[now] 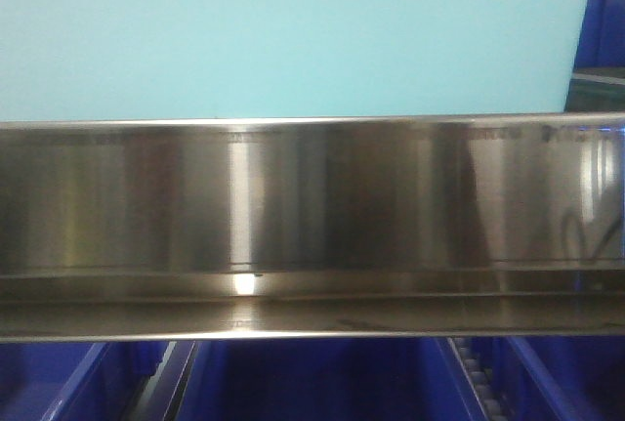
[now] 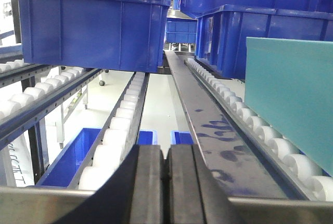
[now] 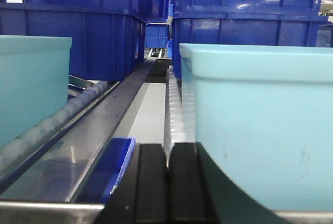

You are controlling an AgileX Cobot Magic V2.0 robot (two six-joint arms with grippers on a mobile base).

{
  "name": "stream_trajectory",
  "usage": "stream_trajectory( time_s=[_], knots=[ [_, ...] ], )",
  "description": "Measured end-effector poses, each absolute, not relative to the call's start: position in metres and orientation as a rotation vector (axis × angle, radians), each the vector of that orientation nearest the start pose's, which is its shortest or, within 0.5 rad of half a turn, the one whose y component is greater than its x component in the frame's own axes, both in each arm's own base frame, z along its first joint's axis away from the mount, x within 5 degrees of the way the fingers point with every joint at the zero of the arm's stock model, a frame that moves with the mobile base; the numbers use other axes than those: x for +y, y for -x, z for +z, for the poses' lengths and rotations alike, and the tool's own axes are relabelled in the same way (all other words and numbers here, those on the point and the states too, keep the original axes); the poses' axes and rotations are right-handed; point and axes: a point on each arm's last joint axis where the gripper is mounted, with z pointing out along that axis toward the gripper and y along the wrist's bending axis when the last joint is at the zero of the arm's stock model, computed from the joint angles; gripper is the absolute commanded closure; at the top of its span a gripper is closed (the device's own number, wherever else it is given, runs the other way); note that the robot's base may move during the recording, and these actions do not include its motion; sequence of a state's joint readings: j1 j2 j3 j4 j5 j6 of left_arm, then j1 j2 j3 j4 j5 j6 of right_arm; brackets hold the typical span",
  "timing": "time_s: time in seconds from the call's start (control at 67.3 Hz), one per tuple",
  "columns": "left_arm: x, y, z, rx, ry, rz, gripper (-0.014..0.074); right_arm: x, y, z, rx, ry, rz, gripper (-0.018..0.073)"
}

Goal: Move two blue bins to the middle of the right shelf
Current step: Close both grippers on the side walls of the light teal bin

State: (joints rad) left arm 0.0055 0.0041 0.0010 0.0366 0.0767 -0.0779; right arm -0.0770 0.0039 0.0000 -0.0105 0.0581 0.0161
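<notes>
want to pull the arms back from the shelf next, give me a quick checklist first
1. left gripper shut, holding nothing: ok
2. right gripper shut, holding nothing: ok
3. left pale bin and right pale bin behind the steel lip: ok
4. bin bases sitting flat: cannot tell, lip hides them
5. right pale bin clear of right gripper: cannot tell, very close

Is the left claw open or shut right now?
Shut. The left claw has its two black fingers pressed together, nothing between them.
</notes>
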Motion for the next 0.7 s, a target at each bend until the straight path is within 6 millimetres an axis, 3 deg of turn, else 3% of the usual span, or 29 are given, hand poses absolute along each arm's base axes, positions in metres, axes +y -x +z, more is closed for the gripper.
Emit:
stream_trajectory(
  time_s=[0.699],
  knots=[
    [0.0006,-0.0569,0.2057,1.565,0.039,-0.026,0.0707,-0.0044,-0.0566,0.2077,1.545,-0.064,-0.057,0.0722]
  ],
)
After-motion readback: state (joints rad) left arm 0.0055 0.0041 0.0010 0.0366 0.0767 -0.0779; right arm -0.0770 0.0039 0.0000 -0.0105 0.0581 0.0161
